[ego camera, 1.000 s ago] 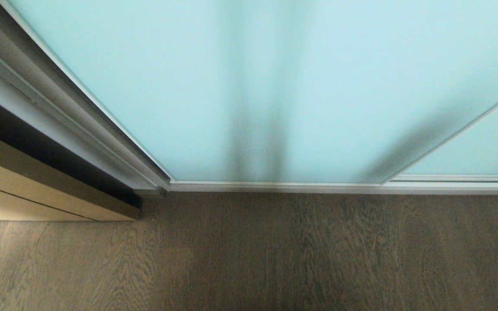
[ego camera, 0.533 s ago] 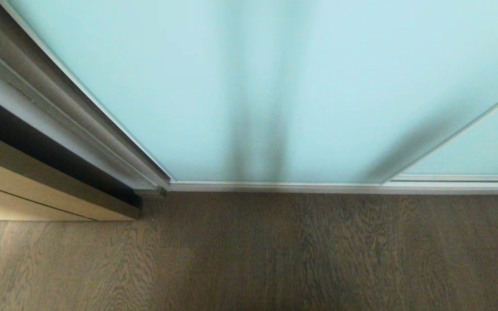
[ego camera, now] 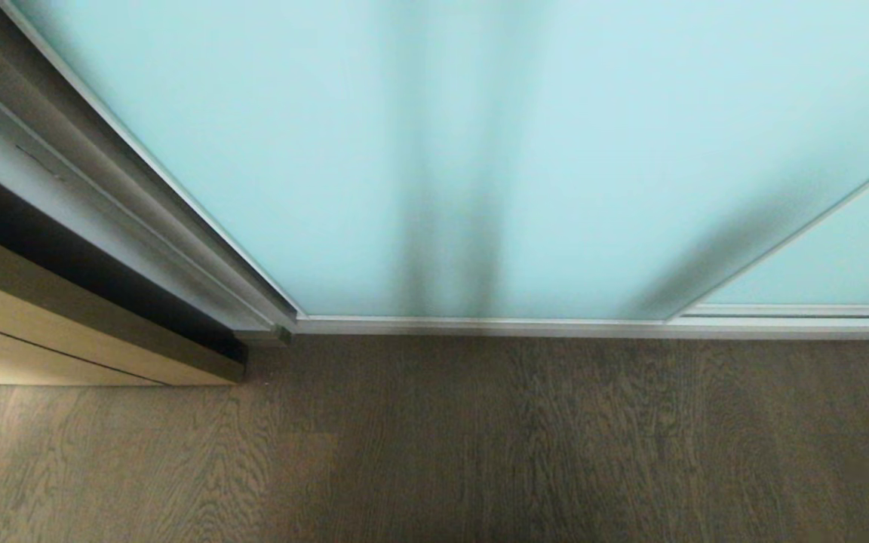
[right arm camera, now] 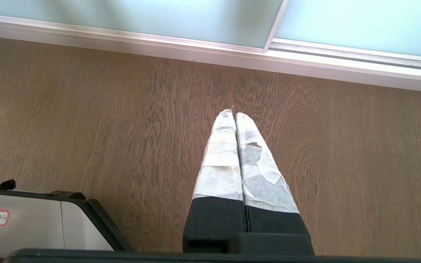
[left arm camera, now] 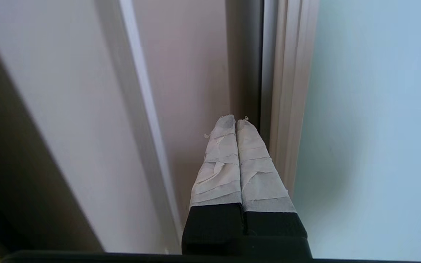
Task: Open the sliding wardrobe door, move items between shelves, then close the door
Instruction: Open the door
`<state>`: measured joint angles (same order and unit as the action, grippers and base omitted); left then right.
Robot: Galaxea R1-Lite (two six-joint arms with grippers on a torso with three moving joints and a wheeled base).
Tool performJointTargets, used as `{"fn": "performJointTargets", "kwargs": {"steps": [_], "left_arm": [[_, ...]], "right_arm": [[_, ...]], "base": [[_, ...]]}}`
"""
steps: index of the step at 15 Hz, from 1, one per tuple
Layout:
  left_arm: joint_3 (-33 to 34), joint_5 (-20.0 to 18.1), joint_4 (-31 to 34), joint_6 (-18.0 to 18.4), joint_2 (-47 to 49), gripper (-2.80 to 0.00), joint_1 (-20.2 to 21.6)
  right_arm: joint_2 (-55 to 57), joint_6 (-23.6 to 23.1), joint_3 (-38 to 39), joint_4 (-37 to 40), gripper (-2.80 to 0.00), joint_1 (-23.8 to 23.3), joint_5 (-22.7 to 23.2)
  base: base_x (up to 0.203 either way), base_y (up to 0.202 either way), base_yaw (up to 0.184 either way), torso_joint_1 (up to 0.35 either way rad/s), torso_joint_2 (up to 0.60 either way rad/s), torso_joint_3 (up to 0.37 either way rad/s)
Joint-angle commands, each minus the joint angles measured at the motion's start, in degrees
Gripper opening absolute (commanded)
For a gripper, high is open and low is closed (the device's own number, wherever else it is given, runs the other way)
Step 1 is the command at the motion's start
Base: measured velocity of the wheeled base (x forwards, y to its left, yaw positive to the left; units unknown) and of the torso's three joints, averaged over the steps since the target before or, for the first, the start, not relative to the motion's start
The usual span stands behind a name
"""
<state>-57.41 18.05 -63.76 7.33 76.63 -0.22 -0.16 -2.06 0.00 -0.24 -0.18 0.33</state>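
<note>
- Your head camera looks steeply down at the foot of the sliding wardrobe door [ego camera: 480,151], a frosted pale aqua glass panel in a thin white-silver frame; it fills the upper part of the view and is drawn fully across.
- Two dim dark streaks show through the glass near the middle, too blurred to identify.
- A second aqua panel [ego camera: 834,264] sits at the far right, its frame edge slanting up behind the first.
- The bottom track [ego camera: 555,326] runs along the base of both panels, meeting the dark wood-grain floor [ego camera: 480,445].
- At the left you see the grey wardrobe side frame [ego camera: 102,196] beside the door's edge, and further left a tan wood panel [ego camera: 42,339].
- Only a dark bit of your left arm appears in the head view, at the top left corner.
- Your left gripper [left arm camera: 236,122] is raised and closed, its tape-wrapped fingers [left arm camera: 217,171] pressed together with nothing between them.
- Its tips sit just beside the door's vertical frame edge [left arm camera: 287,91], over the pale side panel [left arm camera: 185,73]; you cannot tell whether they touch the frame.
- Your right gripper [right arm camera: 234,111] hangs low over the floor, pointing toward the bottom track, closed and empty, taped fingers [right arm camera: 221,160] together.
- A grey-white part of the robot base [right arm camera: 31,223] shows near the right gripper.
- The cushion and the shelves are hidden behind the glass.
</note>
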Motion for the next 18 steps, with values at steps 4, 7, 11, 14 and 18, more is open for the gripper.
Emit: {"fn": "performJointTargets", "kwargs": {"steps": [4, 7, 11, 14, 18], "left_arm": [[-1.83, 0.14, -0.31, -0.02, 2.71, -2.8, -1.71], [-2.06, 0.14, -0.4, -0.12, 3.91, -2.8, -2.37], [-3.83, 0.14, -1.63, -0.46, 6.6, -2.8, -2.42], [-4.12, 0.14, -3.48, -0.38, 8.27, -2.8, -2.8], [-3.95, 0.23, -3.76, -0.2, 8.62, -2.8, -6.78]], "right_arm": [[0.07, -0.02, 0.0, -0.02, -2.8, 0.01, 0.07], [0.07, -0.05, 0.0, -0.02, -2.8, 0.01, 0.1], [0.07, -0.05, 0.0, -0.02, -2.8, 0.01, 0.03], [0.07, 0.04, 0.0, -0.02, -2.8, 0.01, 0.09], [0.07, -0.05, 0.0, -0.02, -2.8, 0.01, 0.03]], "base": [[0.0, 0.0, 0.0, 0.0, 0.0, 0.0], [0.0, 0.0, 0.0, 0.0, 0.0, 0.0], [0.0, 0.0, 0.0, 0.0, 0.0, 0.0], [0.0, 0.0, 0.0, 0.0, 0.0, 0.0], [0.0, 0.0, 0.0, 0.0, 0.0, 0.0]]}}
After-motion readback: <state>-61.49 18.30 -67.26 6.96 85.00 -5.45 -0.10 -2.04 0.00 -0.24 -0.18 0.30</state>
